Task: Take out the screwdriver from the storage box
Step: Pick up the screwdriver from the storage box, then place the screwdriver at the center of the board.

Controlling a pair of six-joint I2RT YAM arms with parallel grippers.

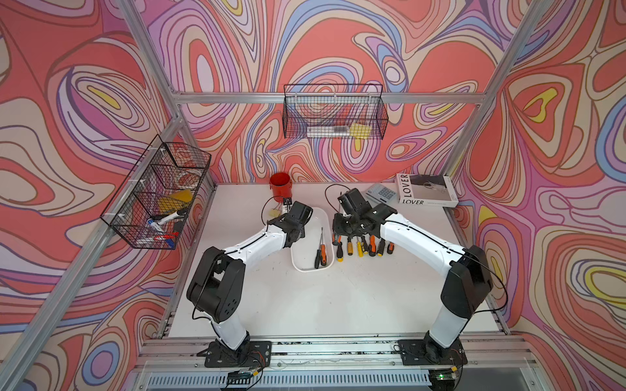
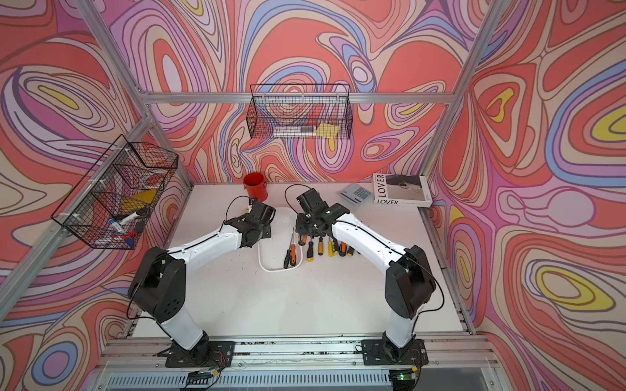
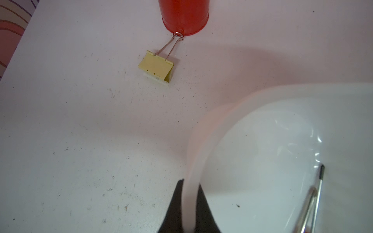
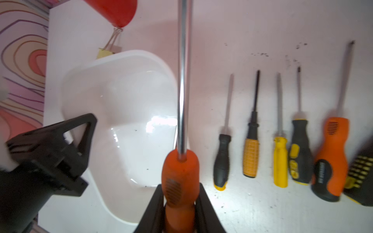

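1. Top views, both: table (image 1: 338,298), white and scuffed; lies under the left gripper (image 3: 189,185) and the right gripper (image 4: 180,185).
2. side basket (image 1: 155,196) and rear basket (image 1: 333,113), black wire, wall-hung; the first is out past the left gripper's outer side, the second high beyond both grippers.
3. book (image 1: 426,191), "LOVER" on cover and spine; lies flat beyond the right gripper, off to its outer side.
4. box (image 1: 305,257), white tub with rounded corners; lies between the two grippers.
5. left gripper: clamped on the box wall, one finger inside and one outside, per the left wrist view.
6. right gripper: closed around the handle of the screwdriver (image 4: 180,175), a finger on each side.
7. cup (image 1: 280,185), red; stands beyond the left gripper's tips, apart from the box.
8. calculator (image 1: 382,194); lies just beyond the right gripper, beside the book.
9. screwdriver: orange handle, bright steel shaft. It is held in the right gripper with the shaft pointing straight ahead of the fingers, along the box rim on the side away from the left gripper. Contact with rim or table cannot be told.
10. row (image 4: 280,161): seven screwdrivers on the table at the right gripper's outer side, handles side by side, shafts parallel to the held one.
11. pair (image 1: 323,253): two screwdrivers on the box floor, one with a black handle and one orange, against the wall nearer the right gripper.
12. clip (image 3: 156,68), yellow binder type; lies ahead of the left gripper, wire loops meeting the cup's base.
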